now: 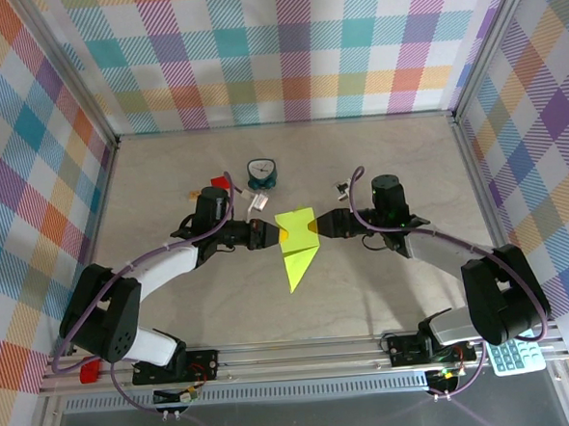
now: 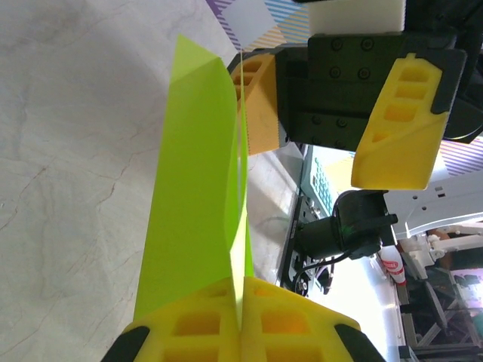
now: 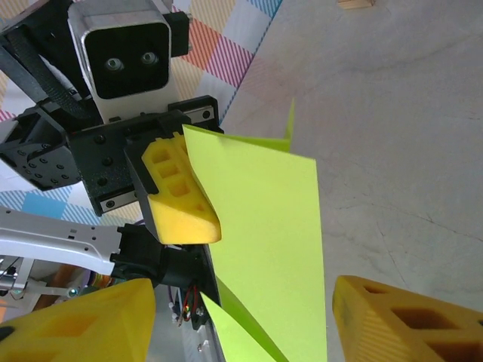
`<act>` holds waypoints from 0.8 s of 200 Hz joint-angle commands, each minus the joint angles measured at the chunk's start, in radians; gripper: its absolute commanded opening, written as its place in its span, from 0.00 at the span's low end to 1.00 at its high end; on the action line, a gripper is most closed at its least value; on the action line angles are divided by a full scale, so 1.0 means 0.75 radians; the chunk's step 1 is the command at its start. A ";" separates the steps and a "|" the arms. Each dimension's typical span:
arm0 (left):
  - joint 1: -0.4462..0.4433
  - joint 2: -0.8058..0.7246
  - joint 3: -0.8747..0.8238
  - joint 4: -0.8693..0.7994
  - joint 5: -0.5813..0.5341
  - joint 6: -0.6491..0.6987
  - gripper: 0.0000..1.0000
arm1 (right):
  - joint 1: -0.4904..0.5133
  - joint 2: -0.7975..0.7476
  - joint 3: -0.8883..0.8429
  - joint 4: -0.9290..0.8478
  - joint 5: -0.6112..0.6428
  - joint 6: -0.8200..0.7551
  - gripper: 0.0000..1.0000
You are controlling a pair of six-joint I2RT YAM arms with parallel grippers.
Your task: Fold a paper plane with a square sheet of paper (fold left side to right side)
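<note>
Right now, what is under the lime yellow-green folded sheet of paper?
Pale beige tabletop shows around the lime yellow-green folded paper, whose left edge the left gripper pinches. The patch directly beneath the sheet is covered from above, so anything lying there cannot be seen.

- Back wall: cloth panel in a pastel plaid of teal, purple, orange, yellow and white, across the top of the frame.
- Left wall and right wall: the same plaid set on the diagonal, along either side of the frame.
- Left corner post and right corner post: silver aluminium profile, upper left and upper right.
- Tabletop: flat beige surface with faint marbled veins, centre of the frame.
- Front rail: slotted silver aluminium bar along the lower edge.
- Light: even and soft, with faint shadows.
</note>
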 commanded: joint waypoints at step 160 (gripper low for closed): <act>0.007 0.040 -0.027 -0.049 -0.015 0.075 0.00 | 0.028 0.147 0.105 0.027 0.088 -0.024 0.17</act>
